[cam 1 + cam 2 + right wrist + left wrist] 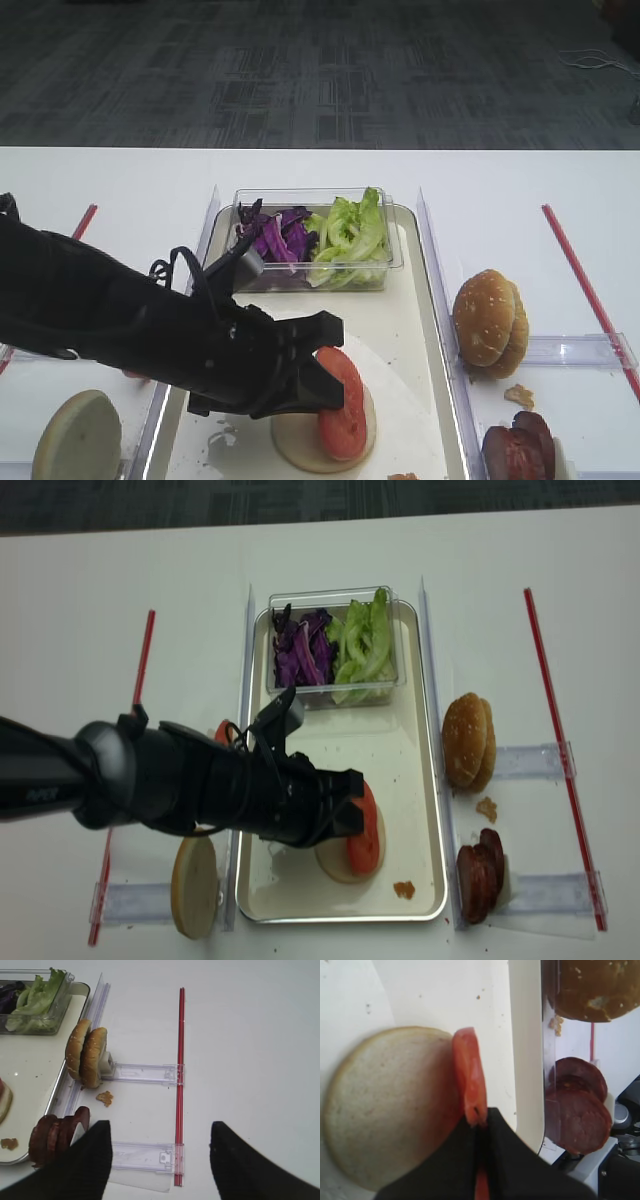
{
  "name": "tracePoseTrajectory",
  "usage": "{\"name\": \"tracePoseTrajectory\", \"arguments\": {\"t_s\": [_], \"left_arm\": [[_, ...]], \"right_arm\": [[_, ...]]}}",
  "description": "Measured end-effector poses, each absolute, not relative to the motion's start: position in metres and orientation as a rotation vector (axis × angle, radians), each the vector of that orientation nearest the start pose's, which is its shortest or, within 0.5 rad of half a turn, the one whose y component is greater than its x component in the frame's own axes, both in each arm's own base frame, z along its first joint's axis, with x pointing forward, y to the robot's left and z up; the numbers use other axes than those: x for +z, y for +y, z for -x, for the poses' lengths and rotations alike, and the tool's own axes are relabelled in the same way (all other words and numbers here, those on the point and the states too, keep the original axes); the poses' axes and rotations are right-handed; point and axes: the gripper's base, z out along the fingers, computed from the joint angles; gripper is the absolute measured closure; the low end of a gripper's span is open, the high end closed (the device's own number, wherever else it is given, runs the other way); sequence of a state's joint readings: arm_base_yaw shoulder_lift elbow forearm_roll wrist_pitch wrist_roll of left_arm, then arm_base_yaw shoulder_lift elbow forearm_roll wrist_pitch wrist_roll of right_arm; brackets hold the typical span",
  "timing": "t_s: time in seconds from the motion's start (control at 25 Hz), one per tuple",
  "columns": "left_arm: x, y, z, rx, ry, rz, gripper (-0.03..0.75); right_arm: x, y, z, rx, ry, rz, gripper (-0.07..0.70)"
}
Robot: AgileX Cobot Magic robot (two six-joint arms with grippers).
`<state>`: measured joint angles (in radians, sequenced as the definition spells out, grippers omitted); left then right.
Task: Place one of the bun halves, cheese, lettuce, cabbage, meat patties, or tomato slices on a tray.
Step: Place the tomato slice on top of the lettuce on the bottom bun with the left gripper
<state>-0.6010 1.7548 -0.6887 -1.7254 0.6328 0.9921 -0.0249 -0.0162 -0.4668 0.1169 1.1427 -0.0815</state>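
The left hand (325,375) reaches in from the left over the tray (425,330) and is clamped tight on a tomato slice (341,403), which stands on edge against the cut face of a bun half (390,1110) lying flat at the near middle of the tray. In the left wrist view the two black fingers (510,1160) pinch the lower rim of the slice, with the bun half just to its left. At the far end of the tray sits a clear tub (315,240) holding purple cabbage (278,240) on the left and green lettuce (350,235) on the right. Off the tray's right edge, on the white worktop (500,190), two crusted bun halves (490,322) stand upright in a clear rack, and nearer on the same side dark meat patties (518,450) stand in a row. Another bun half (78,435) stands left of the tray at the near edge. A crumb (404,888) lies on the tray's near right corner. The right hand (160,1160) hovers over bare worktop right of the patties, its fingers spread wide and holding nothing.
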Motion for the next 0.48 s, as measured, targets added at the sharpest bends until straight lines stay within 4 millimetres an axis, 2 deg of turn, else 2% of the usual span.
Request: {"name": "tracePoseTrajectory", "arguments": {"t_s": [0.48], "left_arm": [[0.1338, -0.2114, -0.2142, -1.284, 2.726, -0.082, 0.715]], "right_arm": [[0.2620, 0.0098, 0.0074, 0.080, 2.137, 0.071, 0.155]]}}
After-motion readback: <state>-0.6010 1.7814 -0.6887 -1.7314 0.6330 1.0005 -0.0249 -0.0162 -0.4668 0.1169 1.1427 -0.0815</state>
